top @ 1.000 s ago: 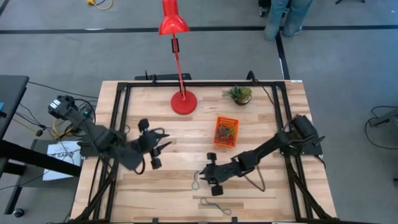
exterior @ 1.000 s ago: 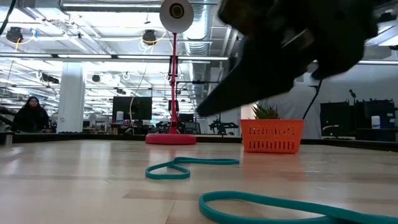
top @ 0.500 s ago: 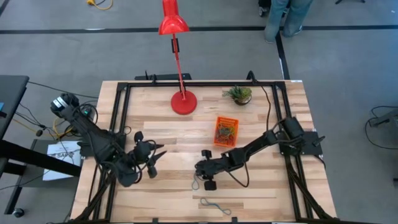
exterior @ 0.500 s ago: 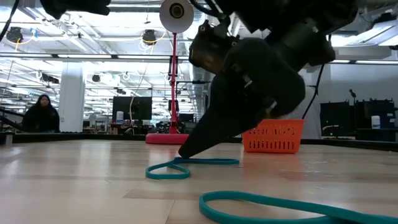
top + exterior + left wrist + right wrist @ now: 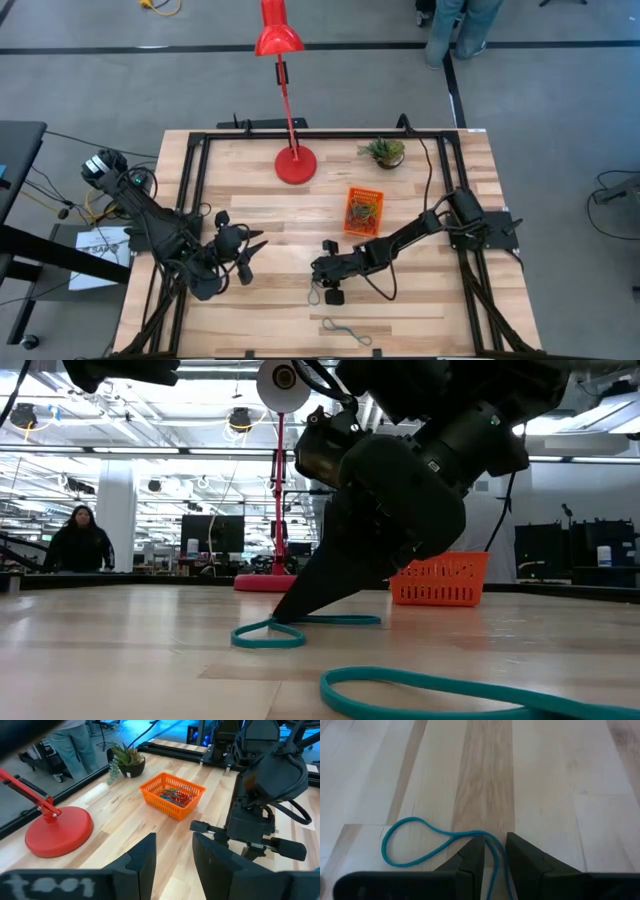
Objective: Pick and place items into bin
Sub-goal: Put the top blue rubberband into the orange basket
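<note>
A teal band [image 5: 415, 842] lies flat on the wooden table, near its front middle [image 5: 316, 293]. My right gripper [image 5: 495, 847] is down on it, slanting, open; its two fingers stand on either side of the band's two strands, tips at the table [image 5: 282, 616]. A second teal band [image 5: 345, 330] lies nearer the front edge [image 5: 440, 690]. The orange bin [image 5: 363, 211] stands behind the arm with coloured bands inside [image 5: 172, 795]. My left gripper [image 5: 243, 256] hovers open over the table's left part, holding nothing [image 5: 174, 855]. My right gripper has the band's two strands [image 5: 492, 851], at the end away from the wide loop, running through the gap between its fingertips. It comes slanting down from the table's right. I cannot tell whether the fingers touch the band, which lies slack on the table.
A red lamp base [image 5: 295, 165] and a small potted plant [image 5: 385, 151] stand at the back of the table. Black frame rails [image 5: 195, 200] run along the left and right sides. A person [image 5: 78, 540] sits in the room beyond.
My right gripper has come down and toward the table's left, from above the teal band to the table with its fingertips at the band. My left gripper has sunk and drawn toward the near edge, rolling as it went, then kept still.
</note>
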